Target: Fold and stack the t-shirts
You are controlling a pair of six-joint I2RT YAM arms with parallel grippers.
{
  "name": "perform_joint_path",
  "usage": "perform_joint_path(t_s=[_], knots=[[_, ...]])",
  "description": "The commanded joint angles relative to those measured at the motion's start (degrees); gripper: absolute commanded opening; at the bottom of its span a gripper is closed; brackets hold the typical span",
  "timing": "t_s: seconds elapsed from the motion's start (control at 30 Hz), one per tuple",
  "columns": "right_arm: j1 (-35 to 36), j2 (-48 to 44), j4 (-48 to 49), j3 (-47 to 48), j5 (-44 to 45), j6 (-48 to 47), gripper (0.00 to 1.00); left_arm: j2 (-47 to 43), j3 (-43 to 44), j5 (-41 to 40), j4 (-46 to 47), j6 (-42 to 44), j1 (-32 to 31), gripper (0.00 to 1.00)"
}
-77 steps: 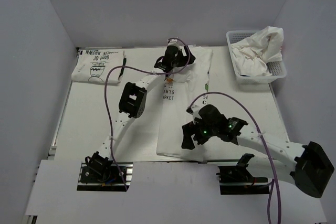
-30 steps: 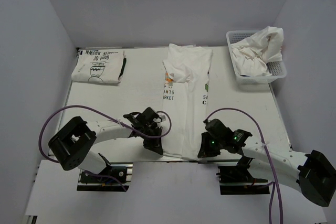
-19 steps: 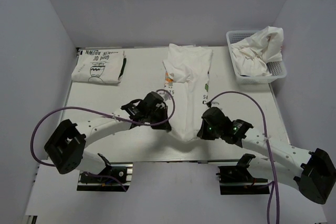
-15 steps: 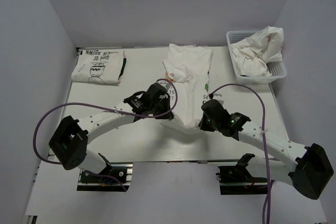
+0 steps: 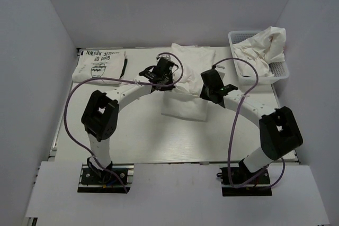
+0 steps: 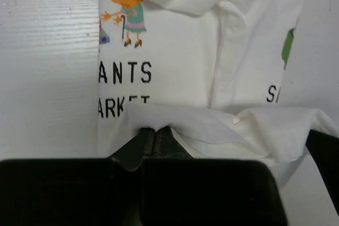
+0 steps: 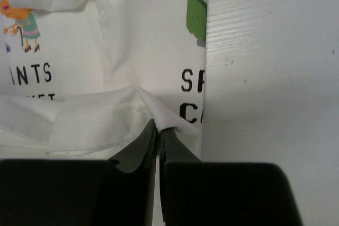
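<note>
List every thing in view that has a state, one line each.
left claw: shut on the hem of the centre t-shirt
right claw: shut on the same hem
centre t-shirt: half folded, hem lifted over its printed front
folded t-shirt: folded, flat at far left
basket: upright, holding crumpled t-shirts
crumpled t-shirts: unfolded, heaped

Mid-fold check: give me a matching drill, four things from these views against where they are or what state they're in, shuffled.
Things:
1. centre t-shirt
2. folded t-shirt
3. basket
4. left gripper

Places or states:
A. far right, holding crumpled white cloth
B. far left, lying flat
C. shut on a hem
D. mid-table, hem held above its print

Pairs: 1-D, 2-B, 3-A, 4-C
</note>
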Motion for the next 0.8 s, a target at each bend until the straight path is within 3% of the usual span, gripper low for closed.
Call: perform_joint_path(t_s=[0.0,0.1,0.27,0.3,0.33,0.37,0.4,0.47,0.53,0.57,0.6,0.77], knots=[[-1.7,4.0,3.1,3.9,-2.0,-3.4,0.0,1.5,3.2,0.6,1.0,3.1,1.6,0.0],[-3.9,7.6,5.9,5.9,-3.2,-3.4,0.0,5.0,6.3,1.1,1.7,3.1,3.1,0.0],[-6.5,14.5,2.6,11.9,-7.4,-3.1,0.0,11.4,12.1,6.1,1.0,4.4,5.3,0.0],[-6.7,16.6,2.1,13.4,-7.7,-3.4,0.0,13.7,14.6,7.5,0.0,5.3,5.9,0.06],[-7.1,17.6,1.8,15.0,-8.0,-3.3,0.09,14.6,15.6,7.5,0.0,5.8,5.9,0.21],[-7.4,18.2,1.6,15.8,-7.4,-3.4,0.29,15.5,17.9,8.3,0.0,6.3,6.6,0.45],[-7.7,19.7,1.4,18.3,-6.0,-3.0,0.37,16.9,19.1,8.3,0.0,6.9,7.2,0.98],[-8.7,20.4,-0.4,20.7,-4.6,-3.2,0.62,18.6,26.1,7.8,-4.0,6.9,8.7,1.0],[-8.9,19.7,-1.2,22.9,-4.1,-3.9,0.75,18.6,30.8,6.6,-6.9,6.9,9.2,1.0],[-8.5,17.8,-0.7,22.7,-3.8,-5.3,0.87,17.4,30.2,5.7,-7.4,7.5,9.8,1.0],[-8.6,17.0,0.2,20.7,-5.2,-5.6,0.9,15.5,28.5,5.1,-5.9,7.5,9.8,1.0],[-8.3,7.2,3.4,6.6,-12.3,-4.6,0.9,0.9,5.7,7.9,1.4,8.9,9.8,1.0]])
